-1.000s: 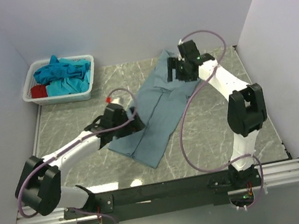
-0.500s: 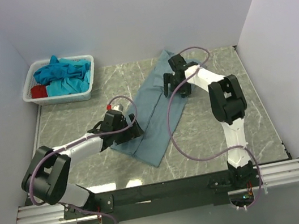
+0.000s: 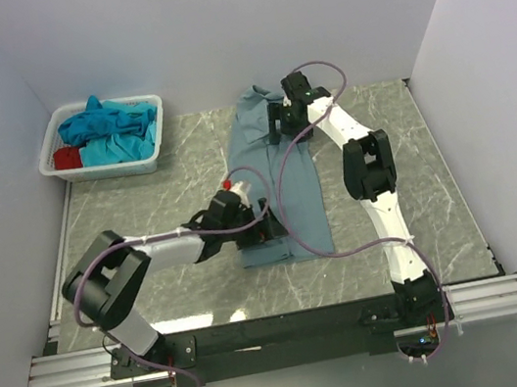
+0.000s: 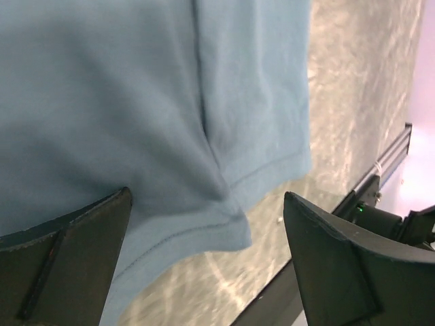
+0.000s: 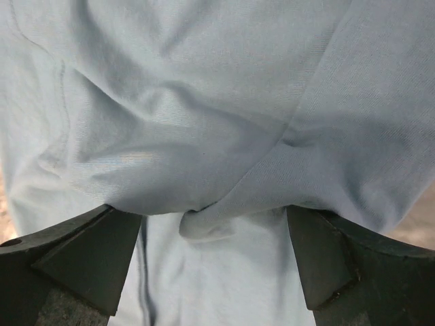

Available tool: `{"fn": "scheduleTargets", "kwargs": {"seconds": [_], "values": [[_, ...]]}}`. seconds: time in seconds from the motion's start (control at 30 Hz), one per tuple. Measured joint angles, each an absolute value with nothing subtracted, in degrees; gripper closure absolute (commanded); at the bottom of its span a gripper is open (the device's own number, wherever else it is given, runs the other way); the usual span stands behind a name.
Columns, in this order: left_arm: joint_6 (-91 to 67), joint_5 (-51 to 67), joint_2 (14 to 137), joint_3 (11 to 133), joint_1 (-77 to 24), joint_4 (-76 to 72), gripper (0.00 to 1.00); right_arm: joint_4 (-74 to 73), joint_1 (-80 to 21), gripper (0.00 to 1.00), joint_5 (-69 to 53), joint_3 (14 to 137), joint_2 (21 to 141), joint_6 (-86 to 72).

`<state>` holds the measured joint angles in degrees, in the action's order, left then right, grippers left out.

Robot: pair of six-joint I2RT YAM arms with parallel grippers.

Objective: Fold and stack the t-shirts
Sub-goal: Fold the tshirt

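Note:
A grey-blue t-shirt (image 3: 299, 187) lies on the marble table as a long narrow strip running from the back wall towards the front. My left gripper (image 3: 263, 229) is low over its near left corner. In the left wrist view the left gripper (image 4: 207, 197) stands open, with the hem corner of the t-shirt (image 4: 136, 102) between its fingers. My right gripper (image 3: 278, 123) is over the far end of the strip. The right gripper (image 5: 209, 214) is open too, straddling a bunched fold of the t-shirt (image 5: 204, 136). Turquoise t-shirts (image 3: 109, 129) and a red one (image 3: 66, 158) lie in the basket.
The white plastic basket (image 3: 158, 121) stands at the back left corner by the left wall. The black front rail (image 4: 380, 204) of the table runs in front of the shirt's near hem. Walls close in the table on three sides.
The grey-blue t-shirt has swung from a diagonal lie to a nearly straight strip. My left gripper moved right along the near edge. My right gripper moved left and towards the back wall.

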<state>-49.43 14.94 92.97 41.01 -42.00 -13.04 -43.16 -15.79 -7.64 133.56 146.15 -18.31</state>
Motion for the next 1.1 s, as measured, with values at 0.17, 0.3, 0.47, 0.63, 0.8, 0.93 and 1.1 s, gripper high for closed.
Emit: {"fn": "scheduleTargets", "kwargs": {"seconds": [0.17,0.3,0.47,0.63,0.8,0.93,1.1], "values": [[-49.3,14.7,95.2,45.7,-44.1,-9.9,0.01,-42.5,-15.7,0.08,-9.3,133.4,145.9,-16.1],[-48.7,9.0,92.7,47.2,-44.1,-4.2,0.01,-40.2,-15.7,0.08,-6.9,124.3,138.6,-15.0],[-48.1,-0.1,84.5,47.1,-44.1,4.1,0.01,-33.9,-15.9,0.08,-2.9,101.0,116.5,-16.0],[-47.9,-6.1,72.1,42.6,-44.1,5.9,0.01,-25.1,-16.5,0.08,-0.4,78.3,94.5,-19.0],[-49.3,-8.4,62.5,34.9,-44.1,5.0,0.0,-20.4,-18.8,0.08,1.1,60.3,84.6,-22.1],[-50.4,-9.2,58.9,31.1,-44.1,4.0,0.01,-20.1,-21.0,0.08,1.1,50.1,81.0,-24.1],[-50.9,-9.4,58.6,29.3,-44.1,1.1,0.0,-19.0,-22.3,0.07,0.3,43.6,73.3,-24.7]]}}
